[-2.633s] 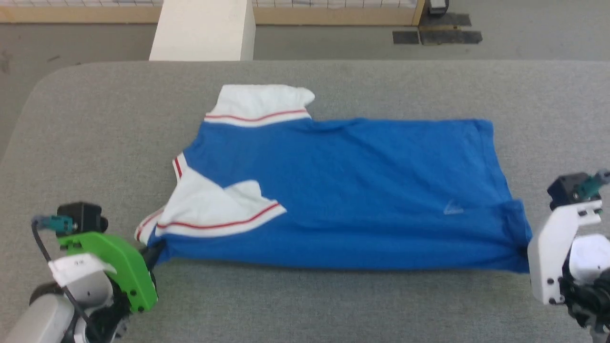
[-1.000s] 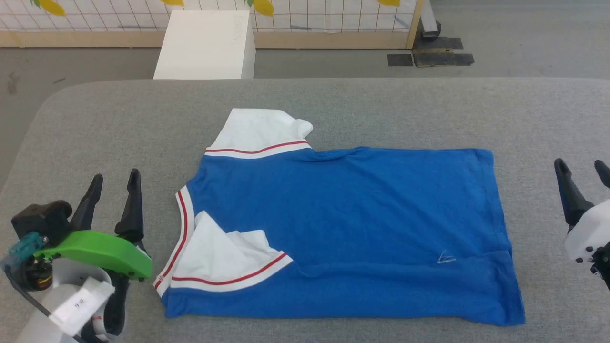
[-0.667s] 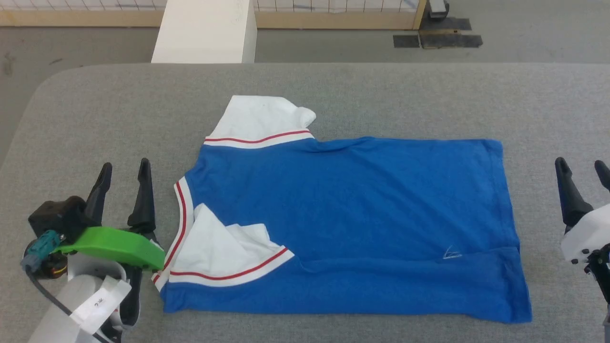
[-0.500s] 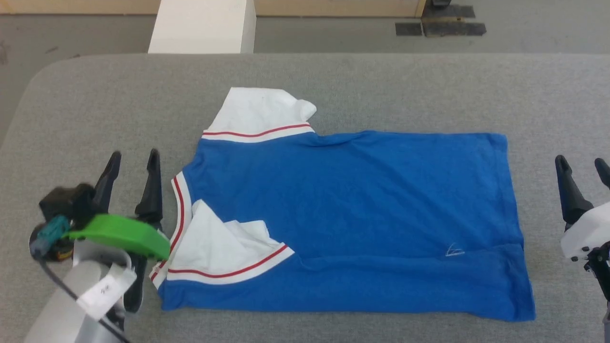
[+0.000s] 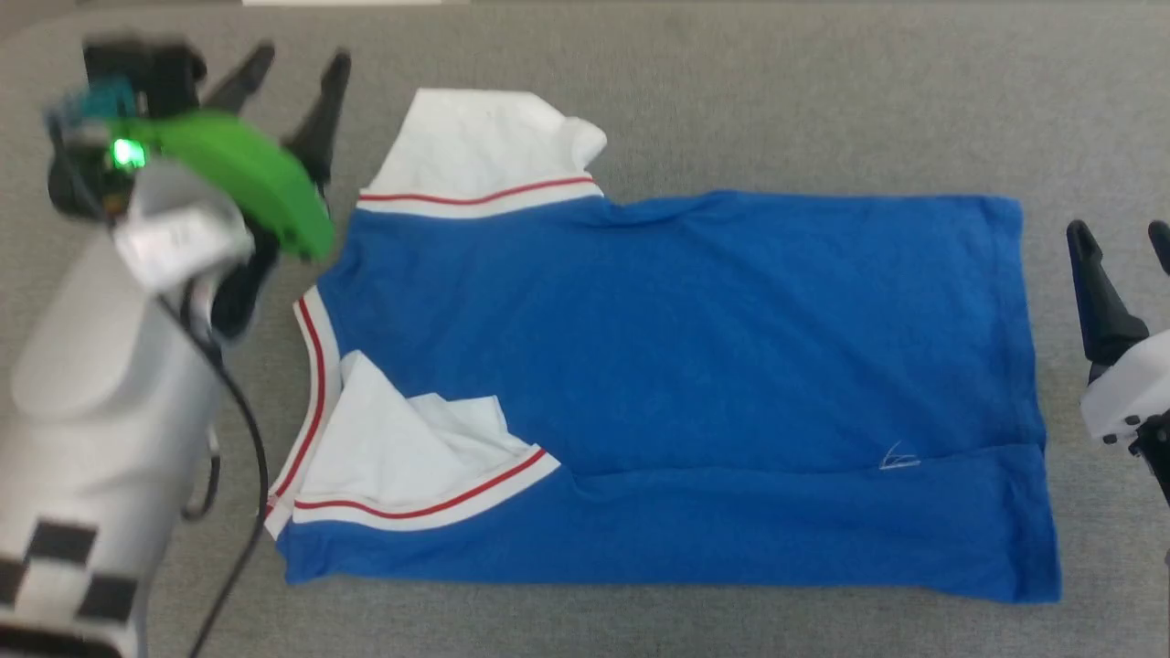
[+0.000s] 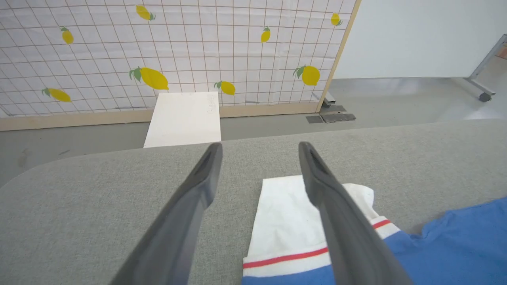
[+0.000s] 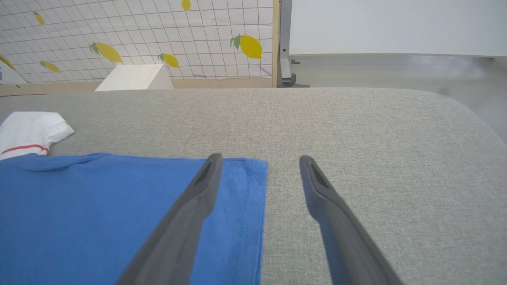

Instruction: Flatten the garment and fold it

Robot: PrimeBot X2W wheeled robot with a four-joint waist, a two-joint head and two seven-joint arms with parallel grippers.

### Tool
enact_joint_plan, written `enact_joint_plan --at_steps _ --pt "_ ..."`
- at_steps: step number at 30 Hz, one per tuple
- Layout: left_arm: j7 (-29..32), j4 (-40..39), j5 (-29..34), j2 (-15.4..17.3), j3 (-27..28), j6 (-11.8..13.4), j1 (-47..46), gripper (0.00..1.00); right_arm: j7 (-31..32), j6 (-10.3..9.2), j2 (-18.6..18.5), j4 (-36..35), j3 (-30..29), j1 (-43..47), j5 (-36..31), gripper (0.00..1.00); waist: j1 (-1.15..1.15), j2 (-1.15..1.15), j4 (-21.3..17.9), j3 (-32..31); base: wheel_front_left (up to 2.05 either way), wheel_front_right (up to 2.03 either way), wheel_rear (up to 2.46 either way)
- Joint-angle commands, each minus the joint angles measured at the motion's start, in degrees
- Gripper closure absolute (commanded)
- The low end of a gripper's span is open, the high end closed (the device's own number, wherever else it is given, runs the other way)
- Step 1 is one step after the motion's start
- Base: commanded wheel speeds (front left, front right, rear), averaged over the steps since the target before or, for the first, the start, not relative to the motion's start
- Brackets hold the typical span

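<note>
Shirt (image 5: 695, 366) lies on the table (image 5: 777, 82) with its long axis left-to-right, far sleeve (image 5: 475, 137) just beside the left gripper (image 5: 302, 57), hem (image 5: 1024, 384) by the right gripper (image 5: 1120, 233), both spread wide and empty.

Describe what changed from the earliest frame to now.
The left claw and right claw came off the near corners of the garment. The left then travelled forward, from the collar to beside the far sleeve. The right stays open by the hem; the garment lies nearer and spread wider front to back; camera tilted down.
</note>
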Motion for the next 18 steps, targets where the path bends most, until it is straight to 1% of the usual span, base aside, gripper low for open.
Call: enact_joint_plan --at_steps 1,4,9,14,18 --pt "1.9 1.9 -0.9 -0.5 -0.3 -0.6 -3.5 0.0 0.3 -0.08 -0.2 -0.8 0.3 -1.2 0.0 0.0 -0.01 0.0 -0.6 4.0 0.0 0.0 0.0" --pt "7.3 6.4 -2.4 -1.3 -1.5 -1.2 -9.7 0.0 0.9 -0.08 -0.2 -1.9 0.8 -1.7 0.0 0.0 -0.01 0.0 -1.3 6.2 0.0 0.0 0.0" --pt "17.8 13.4 -3.8 -2.1 -3.2 -1.2 -16.9 0.0 1.9 -0.08 0.1 -3.7 1.6 -2.1 0.0 0.0 -0.01 0.0 -2.8 9.1 0.0 0.0 0.0" --pt "28.7 18.8 -5.0 -3.5 -4.4 1.3 -21.7 0.0 2.5 -0.08 0.1 -5.8 1.4 -1.7 0.0 0.0 -0.01 0.0 -3.8 12.0 0.0 0.0 0.0" --pt "34.1 20.7 -4.9 -4.2 -5.5 3.2 -23.6 0.0 2.7 -0.08 0.2 -7.0 0.7 -1.1 -0.1 0.0 -0.01 0.0 -4.4 13.5 0.0 0.0 0.0"
